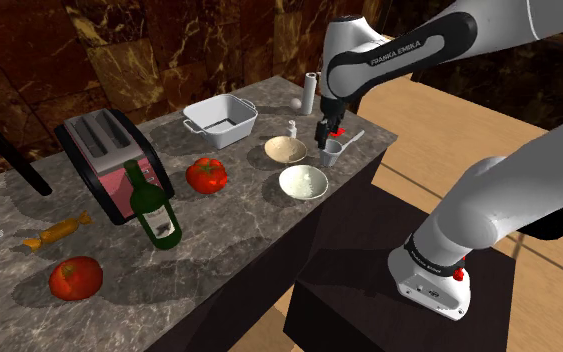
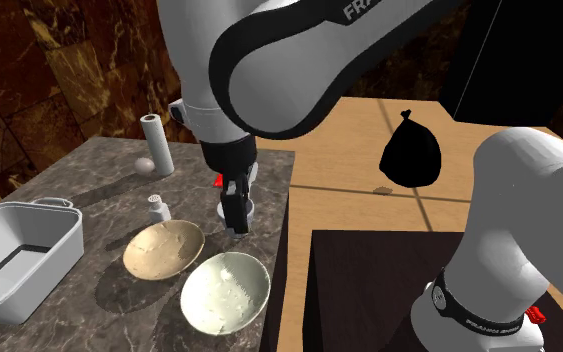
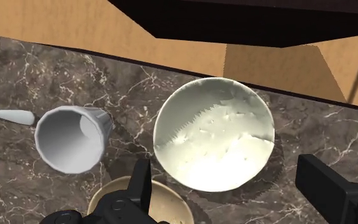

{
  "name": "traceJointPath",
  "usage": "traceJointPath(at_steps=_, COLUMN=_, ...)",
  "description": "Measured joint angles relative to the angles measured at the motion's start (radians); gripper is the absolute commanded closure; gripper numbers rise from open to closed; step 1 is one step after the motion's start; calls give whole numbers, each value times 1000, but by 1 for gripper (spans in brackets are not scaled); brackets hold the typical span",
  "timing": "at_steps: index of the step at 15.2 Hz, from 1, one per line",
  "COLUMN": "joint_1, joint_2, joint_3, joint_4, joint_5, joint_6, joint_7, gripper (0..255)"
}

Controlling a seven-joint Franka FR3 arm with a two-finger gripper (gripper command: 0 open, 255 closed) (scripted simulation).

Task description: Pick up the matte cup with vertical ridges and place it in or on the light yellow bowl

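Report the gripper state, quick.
Gripper: open, fingers apart, holding nothing; the grey cup stands outside them, untouched.

On the dark veined stone counter (image 1: 239,235), the pale, wide, shallow bowl (image 1: 303,182) sits near the edge that faces the stand; by the shoulder view, the tan bowl (image 1: 285,149) lies just behind it; the pale grey cup (image 1: 332,152) stands upright behind it and to its right, with a white spoon (image 1: 355,137) beyond the cup; a small white shaker (image 1: 292,129) stands further behind the bowl; the white rectangular pan (image 1: 219,122) lies behind and left of it; a red tomato (image 1: 207,174) lies to its left; the green glass bottle (image 1: 152,207) and the silver-and-red toaster (image 1: 109,160) stand well to its left; what may be a white paper roll (image 1: 310,95) stands far behind it.
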Motion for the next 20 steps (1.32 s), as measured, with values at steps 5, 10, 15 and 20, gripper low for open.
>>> traceJointPath(at_steps=5, joint_1=-42, joint_2=167, joint_3=-24, joint_4=29, joint_5=-71, joint_6=131, joint_7=-2, gripper=0)
traceJointPath(at_steps=10, joint_1=-80, joint_2=357, joint_3=-53, joint_4=101, joint_5=-145, joint_6=243, joint_7=4, gripper=0)
traceJointPath(at_steps=15, joint_1=-109, joint_2=544, joint_3=-90, joint_4=196, joint_5=-213, joint_6=333, joint_7=14, gripper=0)
traceJointPath(at_steps=20, joint_1=-115, joint_2=622, joint_3=-103, joint_4=213, joint_5=-237, joint_6=394, joint_7=28, gripper=0)
